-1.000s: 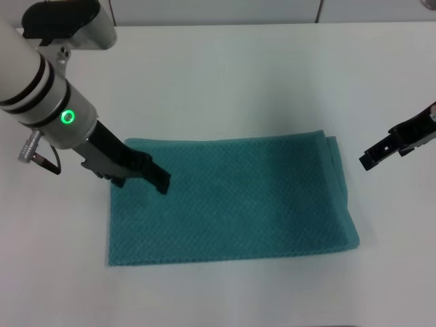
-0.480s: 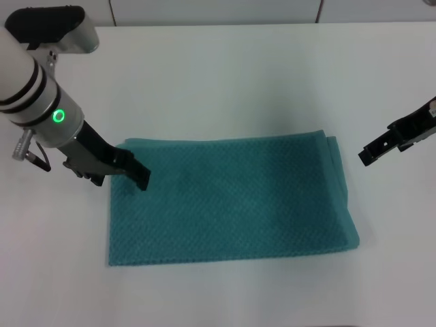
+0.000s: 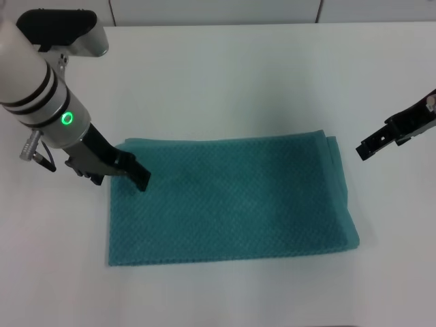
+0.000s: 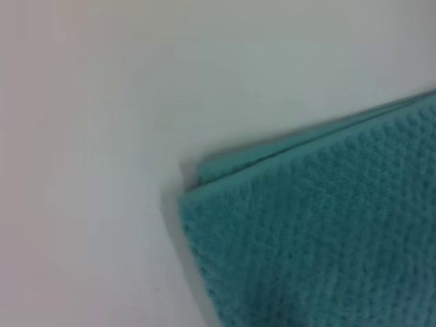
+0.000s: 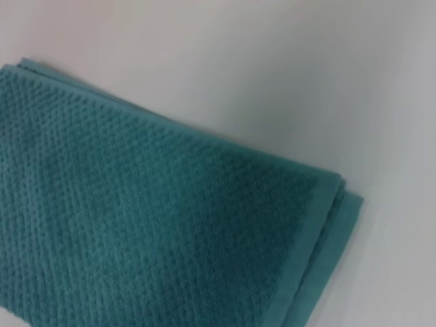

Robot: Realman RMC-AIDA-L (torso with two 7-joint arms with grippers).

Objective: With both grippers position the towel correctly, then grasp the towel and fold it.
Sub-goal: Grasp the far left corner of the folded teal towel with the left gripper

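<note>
The teal waffle-weave towel (image 3: 231,201) lies flat on the white table (image 3: 225,82), doubled over, with two layers showing along its right edge. My left gripper (image 3: 139,180) hovers at the towel's far left corner, its tip just over the cloth's edge. That layered corner (image 4: 320,238) fills the left wrist view. My right gripper (image 3: 364,150) hangs over bare table, a little to the right of the towel's far right corner and apart from it. The right wrist view looks down on that corner of the towel (image 5: 150,225) with its hemmed edges.
White tabletop surrounds the towel on every side. The table's far edge (image 3: 218,24) runs along the top of the head view, with a pale wall panel behind it.
My left gripper has drawn back to the left, from over the towel to its far left corner. The right gripper has shifted slightly away. The towel lies unchanged.
</note>
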